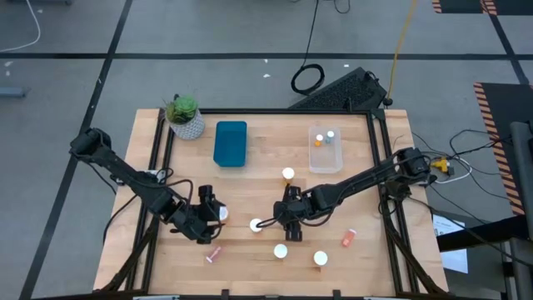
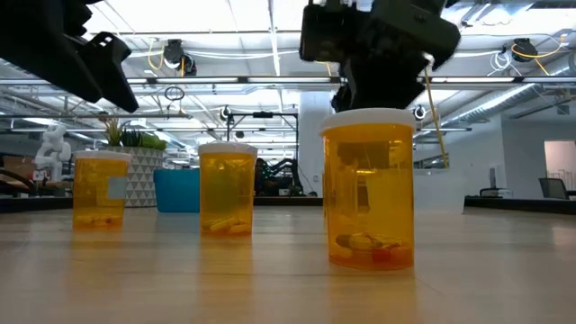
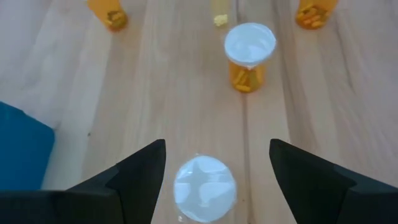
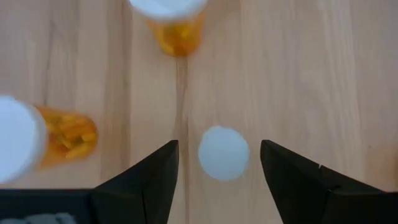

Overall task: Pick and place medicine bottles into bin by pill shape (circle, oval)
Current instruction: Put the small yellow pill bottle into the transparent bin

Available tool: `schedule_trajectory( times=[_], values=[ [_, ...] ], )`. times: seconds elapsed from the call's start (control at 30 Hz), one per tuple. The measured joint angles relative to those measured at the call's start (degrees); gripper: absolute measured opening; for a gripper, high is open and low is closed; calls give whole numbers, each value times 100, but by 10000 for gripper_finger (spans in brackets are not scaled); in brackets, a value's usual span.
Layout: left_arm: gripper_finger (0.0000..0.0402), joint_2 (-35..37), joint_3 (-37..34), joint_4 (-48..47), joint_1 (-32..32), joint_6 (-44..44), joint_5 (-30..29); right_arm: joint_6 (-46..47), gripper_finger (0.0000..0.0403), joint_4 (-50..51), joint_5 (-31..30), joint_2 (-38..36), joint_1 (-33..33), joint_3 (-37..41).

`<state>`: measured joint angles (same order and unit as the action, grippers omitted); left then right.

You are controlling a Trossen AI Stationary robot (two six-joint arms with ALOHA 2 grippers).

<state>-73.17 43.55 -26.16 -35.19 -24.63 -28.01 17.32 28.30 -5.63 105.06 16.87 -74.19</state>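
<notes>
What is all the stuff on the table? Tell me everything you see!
Upright bottles with white caps: five on the wood, amber; one mid-table, one by the right fingers, one by the left fingers, two near the front edge.
Slim bottles lying down: two, pinkish-orange; one front left, one front right.
Clear bin: one, back right, two small bottles inside.
Blue bin: one, back middle.
Potted plant: one, green in a white pot, back left corner.
Table: one, light wood, black frame.
Left gripper: fingers open, over a white cap.
Right gripper: fingers open, over a white cap.
</notes>
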Motion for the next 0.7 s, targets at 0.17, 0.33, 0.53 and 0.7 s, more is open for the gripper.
schedule_trajectory(
  times=[0.17, 0.33, 0.53, 0.7],
  values=[
    [292, 0, 0, 95, 25, 71, -63, -2, 210, -42, -13, -13, -21, -6],
    [292, 0, 0, 105, 27, 75, -63, -20, 177, -40, 28, -13, -21, -6],
    [292, 0, 0, 244, 27, 162, -66, -41, 142, -56, 116, -11, -19, -6],
    [292, 0, 0, 261, 27, 187, -66, -48, 134, -64, 114, -11, -38, -6]
  ],
)
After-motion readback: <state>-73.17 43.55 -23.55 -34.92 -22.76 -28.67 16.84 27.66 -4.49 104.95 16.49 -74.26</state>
